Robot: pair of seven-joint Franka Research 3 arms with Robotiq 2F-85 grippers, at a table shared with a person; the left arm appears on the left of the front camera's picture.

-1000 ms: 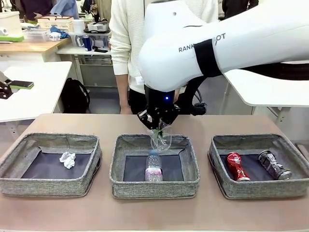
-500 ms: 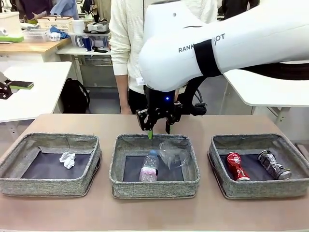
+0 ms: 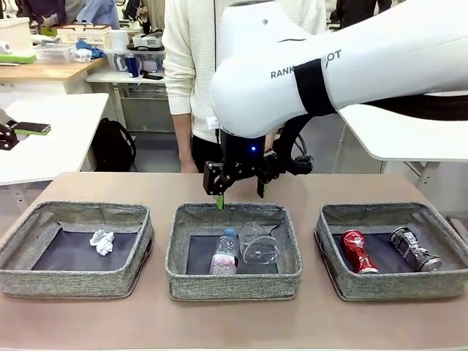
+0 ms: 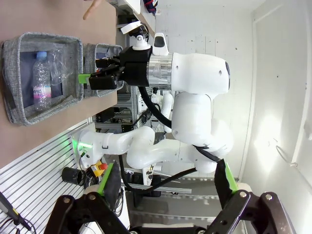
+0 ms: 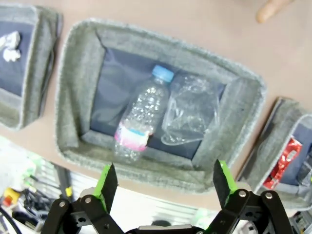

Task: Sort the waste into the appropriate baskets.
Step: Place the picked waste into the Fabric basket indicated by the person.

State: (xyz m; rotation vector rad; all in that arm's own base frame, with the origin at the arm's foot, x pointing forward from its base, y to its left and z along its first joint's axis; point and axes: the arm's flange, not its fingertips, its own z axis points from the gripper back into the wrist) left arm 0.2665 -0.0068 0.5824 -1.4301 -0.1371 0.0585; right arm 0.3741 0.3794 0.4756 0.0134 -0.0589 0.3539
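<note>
Left basket (image 3: 77,248): stood at the left of the tabletop (image 3: 234,322), holding the crumpled paper ball (image 3: 102,241) on its dark bottom; the ball lay where it had a second before.

Left gripper (image 4: 163,187): seen in its own wrist view, raised well away from the tabletop, fingers spread wide with nothing between them, as before.

Middle basket (image 3: 234,276): held the clear plastic bottle (image 3: 224,252) and, touching it on its right, the crushed clear container (image 3: 261,243). A second earlier the container hung in the right gripper above the basket's far wall; half a second earlier it was falling free; by this moment it lay on the dark bottom. The bottle had tipped slightly, its lower end shifted to the left.

Right wrist view: bottle (image 5: 141,119) and container (image 5: 190,117) lay side by side in the middle basket (image 5: 80,87), below and between the green finger pads (image 5: 108,183).

Right gripper (image 3: 240,196): hung over the far wall of the middle basket, fingers spread apart and empty; it sat a little higher than a second before, when it was clamped on the container.

Right basket (image 3: 395,285): held the crushed red can (image 3: 358,252) and, to its right and apart from it, the crushed dark can (image 3: 414,248), both unmoved.

Person (image 3: 197,66): stood at the far side of the tabletop behind the right arm.
</note>
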